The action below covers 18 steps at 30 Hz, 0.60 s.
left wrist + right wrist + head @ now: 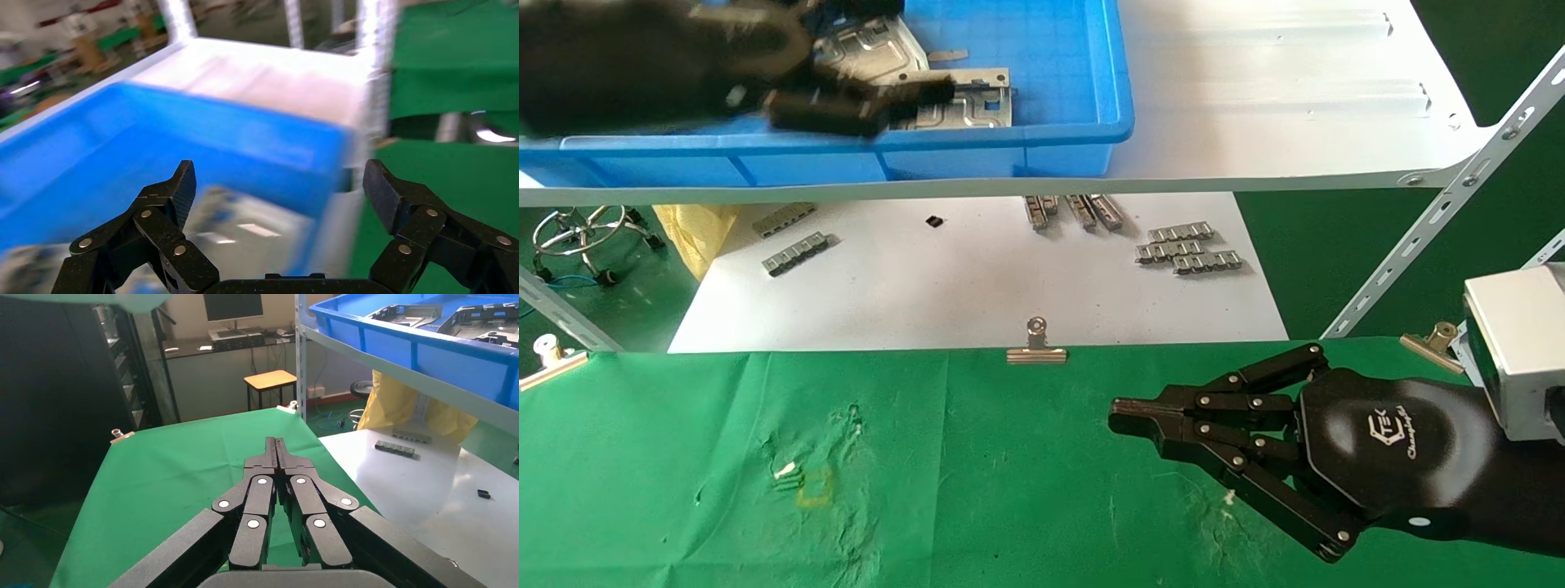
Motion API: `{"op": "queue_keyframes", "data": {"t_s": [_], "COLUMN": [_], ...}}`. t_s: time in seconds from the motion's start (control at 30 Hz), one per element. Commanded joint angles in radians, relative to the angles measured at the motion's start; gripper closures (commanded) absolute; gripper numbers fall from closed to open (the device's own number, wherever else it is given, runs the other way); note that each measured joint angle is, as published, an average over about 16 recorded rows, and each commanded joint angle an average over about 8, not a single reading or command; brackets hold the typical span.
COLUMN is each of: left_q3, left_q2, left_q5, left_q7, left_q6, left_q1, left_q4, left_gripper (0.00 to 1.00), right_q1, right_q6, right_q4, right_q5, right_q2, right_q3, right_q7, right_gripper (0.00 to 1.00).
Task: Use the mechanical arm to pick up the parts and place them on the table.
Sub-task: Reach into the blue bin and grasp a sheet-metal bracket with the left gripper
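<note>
My left gripper (903,102) is open and blurred above the blue bin (1091,122), over a silvery stamped part (977,102). A second part (870,49) lies behind it. In the left wrist view the open gripper (280,184) has nothing between its fingers, and a blurred silvery part (245,226) lies below inside the bin (122,141). My right gripper (1120,425) is shut and empty, parked well above the green cloth table (977,490). It also shows in the right wrist view (275,444) over the table (171,465).
The bin stands on the white shelf board (1254,98). A lower white board (977,294) carries ridged grey strips (1189,249). Binder clips (1036,347) hold the cloth's far edge. A slanted shelf strut (1442,212) rises at the right. A yellow bag (695,233) sits at the left.
</note>
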Motion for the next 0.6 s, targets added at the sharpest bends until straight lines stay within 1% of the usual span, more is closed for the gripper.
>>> {"op": "queue_keyframes", "data": {"t_s": [0.03, 0.1, 0.13, 0.17, 0.2, 0.27, 0.3, 0.33, 0.37, 0.4, 0.43, 0.47, 0.53, 0.57, 0.6], "left_q3": [0.019, 0.041, 0.051, 0.061, 0.071, 0.088, 0.095, 0.101, 0.106, 0.110, 0.114, 0.117, 0.119, 0.118, 0.117], "left_q2": [0.047, 0.091, 0.111, 0.131, 0.149, 0.181, 0.195, 0.208, 0.220, 0.231, 0.240, 0.248, 0.262, 0.268, 0.272], "left_q5": [0.052, 0.105, 0.129, 0.151, 0.171, 0.206, 0.220, 0.232, 0.242, 0.250, 0.256, 0.261, 0.267, 0.265, 0.264], "left_q7": [0.040, 0.074, 0.090, 0.105, 0.118, 0.143, 0.154, 0.165, 0.174, 0.183, 0.190, 0.196, 0.202, 0.199, 0.196], "left_q6": [-0.041, -0.118, -0.155, -0.190, -0.222, -0.279, -0.305, -0.327, -0.348, -0.366, -0.382, -0.396, -0.420, -0.430, -0.440], "left_q1": [-0.063, -0.107, -0.126, -0.143, -0.158, -0.183, -0.193, -0.202, -0.210, -0.217, -0.223, -0.228, -0.237, -0.240, -0.243], "left_q4": [0.114, 0.194, 0.228, 0.260, 0.291, 0.344, 0.369, 0.392, 0.413, 0.432, 0.451, 0.468, 0.501, 0.517, 0.531], "left_gripper": [0.00, 0.00, 0.00, 0.00, 0.00, 0.00, 0.03, 0.10, 0.19, 0.31, 0.44, 0.56, 0.81, 0.91, 0.96], "right_q1": [0.000, 0.000, 0.000, 0.000, 0.000, 0.000, 0.000, 0.000, 0.000, 0.000, 0.000, 0.000, 0.000, 0.000, 0.000], "right_q6": [0.000, 0.000, 0.000, 0.000, 0.000, 0.000, 0.000, 0.000, 0.000, 0.000, 0.000, 0.000, 0.000, 0.000, 0.000], "right_q4": [0.000, 0.000, 0.000, 0.000, 0.000, 0.000, 0.000, 0.000, 0.000, 0.000, 0.000, 0.000, 0.000, 0.000, 0.000], "right_q5": [0.000, 0.000, 0.000, 0.000, 0.000, 0.000, 0.000, 0.000, 0.000, 0.000, 0.000, 0.000, 0.000, 0.000, 0.000], "right_q2": [0.000, 0.000, 0.000, 0.000, 0.000, 0.000, 0.000, 0.000, 0.000, 0.000, 0.000, 0.000, 0.000, 0.000, 0.000], "right_q3": [0.000, 0.000, 0.000, 0.000, 0.000, 0.000, 0.000, 0.000, 0.000, 0.000, 0.000, 0.000, 0.000, 0.000, 0.000], "right_q7": [0.000, 0.000, 0.000, 0.000, 0.000, 0.000, 0.000, 0.000, 0.000, 0.000, 0.000, 0.000, 0.000, 0.000, 0.000], "right_gripper": [1.00, 0.98, 0.95, 0.90, 0.80, 0.55, 0.43, 0.31, 0.20, 0.10, 0.02, 0.00, 0.00, 0.00, 0.00]}}
